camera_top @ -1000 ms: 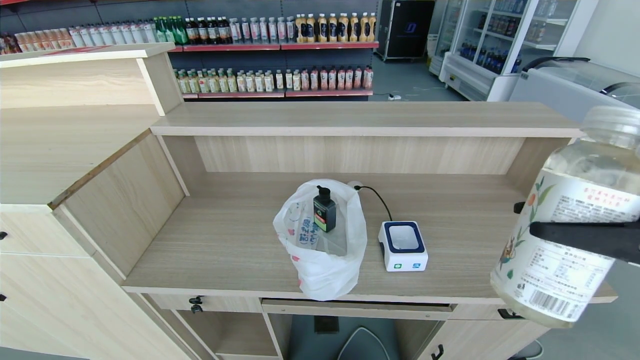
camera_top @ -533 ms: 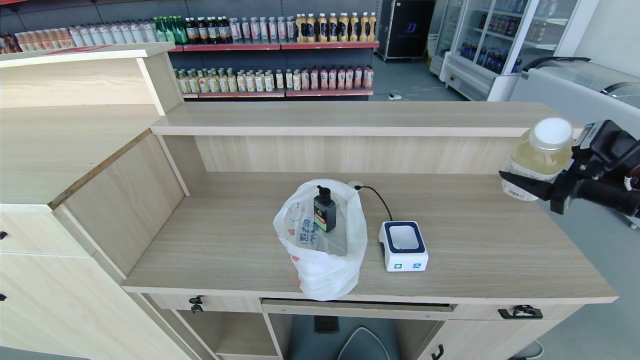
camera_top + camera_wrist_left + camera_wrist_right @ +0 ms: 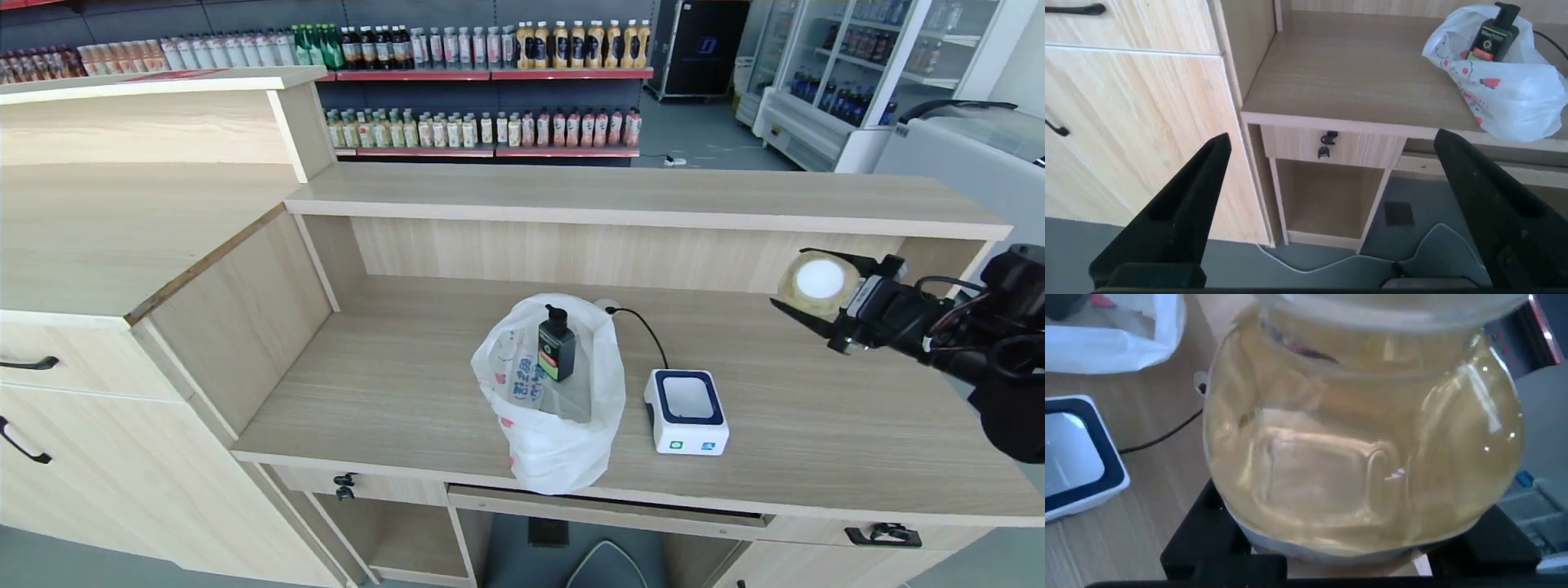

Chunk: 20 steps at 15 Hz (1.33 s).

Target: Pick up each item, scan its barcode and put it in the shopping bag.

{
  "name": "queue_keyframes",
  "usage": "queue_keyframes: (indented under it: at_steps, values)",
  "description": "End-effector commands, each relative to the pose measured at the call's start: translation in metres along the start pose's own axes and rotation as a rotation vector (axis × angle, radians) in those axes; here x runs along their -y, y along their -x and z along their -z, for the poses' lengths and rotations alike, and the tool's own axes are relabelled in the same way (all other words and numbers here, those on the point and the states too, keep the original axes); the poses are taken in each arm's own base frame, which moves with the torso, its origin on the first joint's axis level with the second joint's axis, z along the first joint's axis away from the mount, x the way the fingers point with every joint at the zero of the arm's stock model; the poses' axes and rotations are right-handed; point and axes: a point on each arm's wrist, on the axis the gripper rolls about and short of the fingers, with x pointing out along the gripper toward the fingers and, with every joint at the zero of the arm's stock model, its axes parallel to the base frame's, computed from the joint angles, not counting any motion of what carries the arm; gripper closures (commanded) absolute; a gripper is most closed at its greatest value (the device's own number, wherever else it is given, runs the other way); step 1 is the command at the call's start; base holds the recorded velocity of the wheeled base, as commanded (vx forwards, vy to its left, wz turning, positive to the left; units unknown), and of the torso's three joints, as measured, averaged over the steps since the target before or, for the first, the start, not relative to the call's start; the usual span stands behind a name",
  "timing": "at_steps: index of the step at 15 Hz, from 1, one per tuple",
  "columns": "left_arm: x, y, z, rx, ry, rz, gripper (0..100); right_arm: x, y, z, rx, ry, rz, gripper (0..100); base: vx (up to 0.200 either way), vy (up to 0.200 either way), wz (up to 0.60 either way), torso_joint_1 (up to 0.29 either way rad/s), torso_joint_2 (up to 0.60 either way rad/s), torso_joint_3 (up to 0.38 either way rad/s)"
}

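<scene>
On the right of the head view, the right gripper holds a clear bottle of pale liquid above the tabletop. Its jaws are clamped on the bottle's body, and the white cap faces the camera. The bottle is well to the right of the scanner and farther back. A dark cable runs from the scanner toward the back wall. Just left of the scanner stands a white plastic bag with a black pump bottle upright inside it.

From the left wrist view, the left gripper is off the near left edge of the tabletop, with its jaws wide apart and nothing between them. Beyond it are a drawer with a key, the bag and the pump bottle.

From the right wrist view, the bottle is gripped low on its body by black jaws on both sides. Below it lie the scanner, the cable and an edge of the bag.
</scene>
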Motion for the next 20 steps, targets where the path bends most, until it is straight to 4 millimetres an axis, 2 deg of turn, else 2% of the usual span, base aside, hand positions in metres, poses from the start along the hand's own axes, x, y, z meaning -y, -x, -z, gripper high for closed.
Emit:
queue_keyframes:
  at_steps: [1,4,11,20]
  values:
    - [0.0,0.0,0.0,0.0,0.0,0.0,0,-0.023,-0.013,0.019,0.043,0.0,-0.062,100,0.0,0.0,0.6,0.007,0.01,0.002]
    - [0.0,0.0,0.0,0.0,0.0,0.0,0,-0.047,-0.029,0.025,0.116,0.018,-0.1,100,0.0,0.0,0.0,0.0,0.0,0.0]
    - [0.0,0.0,0.0,0.0,0.0,0.0,0,-0.079,-0.024,0.034,0.173,-0.012,-0.21,100,0.0,0.0,0.0,0.0,0.0,0.0]
    - [0.0,0.0,0.0,0.0,0.0,0.0,0,-0.099,-0.027,0.048,0.189,-0.015,-0.249,100,0.0,0.0,0.0,0.0,0.0,0.0]
